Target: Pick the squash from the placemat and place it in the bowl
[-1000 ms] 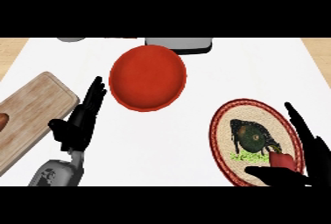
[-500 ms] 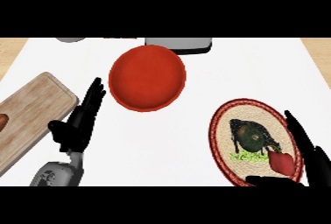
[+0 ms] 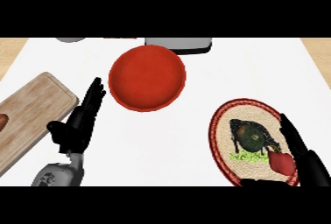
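The squash (image 3: 249,134), dark green and speckled, lies on the round, red-rimmed woven placemat (image 3: 221,131) at the lower right. The red bowl (image 3: 147,79) stands at the upper middle of the white counter with nothing in it. My right hand (image 3: 311,165) is open at the placemat's right edge, its straight fingers alongside the squash and its thumb below the mat; it does not hold the squash. A small red shape (image 3: 282,162) shows between fingers and thumb. My left hand (image 3: 81,122) rests open at the left, fingers up.
A wooden cutting board (image 3: 29,116) lies at the left edge, with a brown item (image 3: 2,123) half out of view. A grey box-like object (image 3: 179,44) and a grey item (image 3: 71,39) sit behind the bowl.
My right hand has slid a little toward the view's lower edge beside the placemat. The squash, bowl and left hand have not moved.
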You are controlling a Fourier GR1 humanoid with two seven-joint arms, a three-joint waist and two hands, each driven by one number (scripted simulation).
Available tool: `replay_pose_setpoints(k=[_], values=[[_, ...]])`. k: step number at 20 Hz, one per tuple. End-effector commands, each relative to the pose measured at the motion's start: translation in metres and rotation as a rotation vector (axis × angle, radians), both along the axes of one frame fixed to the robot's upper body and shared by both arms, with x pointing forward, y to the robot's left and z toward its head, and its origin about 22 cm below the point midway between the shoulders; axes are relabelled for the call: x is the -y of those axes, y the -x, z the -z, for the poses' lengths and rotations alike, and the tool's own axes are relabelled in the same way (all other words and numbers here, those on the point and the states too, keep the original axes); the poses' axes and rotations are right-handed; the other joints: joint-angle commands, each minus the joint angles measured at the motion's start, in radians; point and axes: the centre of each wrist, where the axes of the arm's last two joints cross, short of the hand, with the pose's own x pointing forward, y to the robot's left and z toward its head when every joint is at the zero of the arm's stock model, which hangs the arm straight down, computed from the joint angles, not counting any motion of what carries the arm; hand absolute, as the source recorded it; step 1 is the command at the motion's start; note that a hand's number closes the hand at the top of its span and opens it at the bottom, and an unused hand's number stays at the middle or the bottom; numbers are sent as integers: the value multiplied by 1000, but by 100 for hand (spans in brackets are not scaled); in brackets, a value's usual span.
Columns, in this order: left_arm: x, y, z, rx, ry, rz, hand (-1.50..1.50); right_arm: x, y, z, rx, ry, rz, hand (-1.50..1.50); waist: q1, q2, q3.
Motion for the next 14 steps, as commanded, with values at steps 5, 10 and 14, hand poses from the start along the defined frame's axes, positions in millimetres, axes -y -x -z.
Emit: replay_pose_setpoints(k=[5, 10, 14], values=[[1, -5, -14, 12, -19, -15, 0, 8, -10, 42, -25, -70, -3, -150, 2, 0, 0], [-7, 8, 14, -20, -4, 14, 0, 11, -11, 53, -5, -74, -3, -150, 2, 0, 0], [-3, 2, 0, -2, -11, 3, 0, -8, -31, 63, -9, -20, 21, -150, 3, 0, 0]])
